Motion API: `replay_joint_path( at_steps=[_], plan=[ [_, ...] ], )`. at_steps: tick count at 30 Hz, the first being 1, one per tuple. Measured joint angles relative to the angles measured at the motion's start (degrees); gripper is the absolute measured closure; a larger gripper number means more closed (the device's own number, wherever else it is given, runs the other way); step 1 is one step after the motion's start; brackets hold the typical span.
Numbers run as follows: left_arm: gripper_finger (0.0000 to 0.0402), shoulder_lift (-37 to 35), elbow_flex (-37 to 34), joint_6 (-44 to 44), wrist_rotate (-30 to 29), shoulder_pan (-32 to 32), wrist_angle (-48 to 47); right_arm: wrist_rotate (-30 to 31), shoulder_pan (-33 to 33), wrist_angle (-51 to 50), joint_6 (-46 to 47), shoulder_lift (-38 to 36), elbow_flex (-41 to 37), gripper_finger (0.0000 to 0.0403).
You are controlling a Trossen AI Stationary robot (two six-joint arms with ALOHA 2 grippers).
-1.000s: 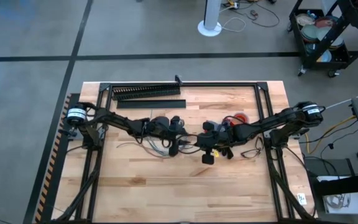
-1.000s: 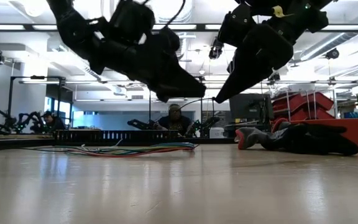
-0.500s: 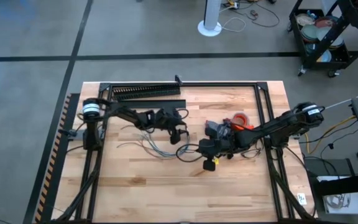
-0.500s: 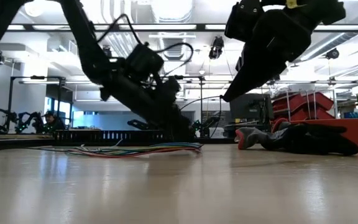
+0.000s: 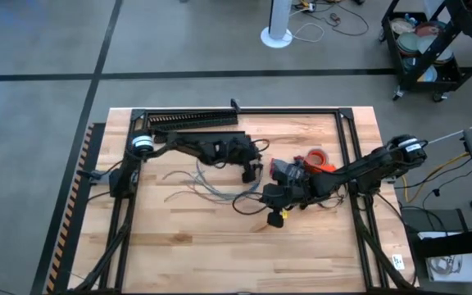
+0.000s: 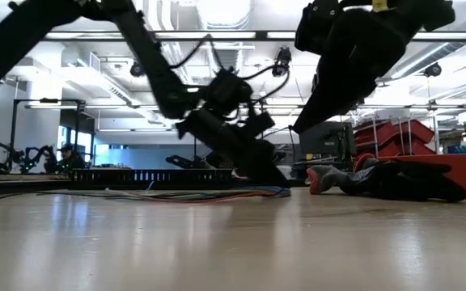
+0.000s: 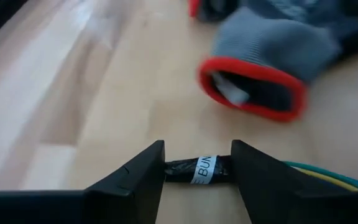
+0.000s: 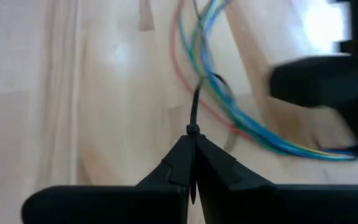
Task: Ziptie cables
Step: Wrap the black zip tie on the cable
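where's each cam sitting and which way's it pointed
High: overhead, straight down on table; both arms show.
Low: tabletop level, facing the room; arms drop in from above.
Left wrist: past the left hand, clamped on the cables.
Right wrist: past the right hand, shut on a ziptie.
Both wrist views share the coloured cables.

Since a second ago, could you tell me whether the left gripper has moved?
Yes. In the high view the left gripper has travelled rightward and toward the black duct at the far edge, dragging the cables.
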Motion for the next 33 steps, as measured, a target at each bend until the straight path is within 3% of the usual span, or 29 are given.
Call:
replay_joint_path(
  at_steps=[5, 12, 20, 25, 30, 33],
  plan=[
    [0.0247, 0.6, 4.8, 3.5, -0.2, 1.1, -9.9, 0.3, 1.4, 0.0, 2.9, 0.0, 0.0, 0.0403],
    [0.0260, 0.6, 5.0, 2.8, -0.2, 1.0, -10.4, 3.0, 2.1, 1.0, 8.9, 0.6, 0.0, 0.0403],
    [0.0233, -3.7, 3.4, 1.7, 1.3, 1.1, -14.7, 4.5, 3.6, 7.2, 15.7, 8.0, 1.7, 0.0403],
    [0.0208, -12.9, -4.0, 2.7, 1.7, 1.1, -15.6, 6.1, 4.0, 8.8, 18.6, 12.5, 6.9, 0.0403],
    [0.0199, -25.6, -17.2, 1.3, 1.3, 1.1, -15.2, 8.8, 4.0, 9.3, 22.7, 18.3, 13.2, 0.0403],
    [0.0199, -33.1, -25.9, -0.2, -4.0, 1.0, -13.7, 9.5, 4.0, 9.3, 23.4, 21.6, 16.9, 0.0403]
  ],
)
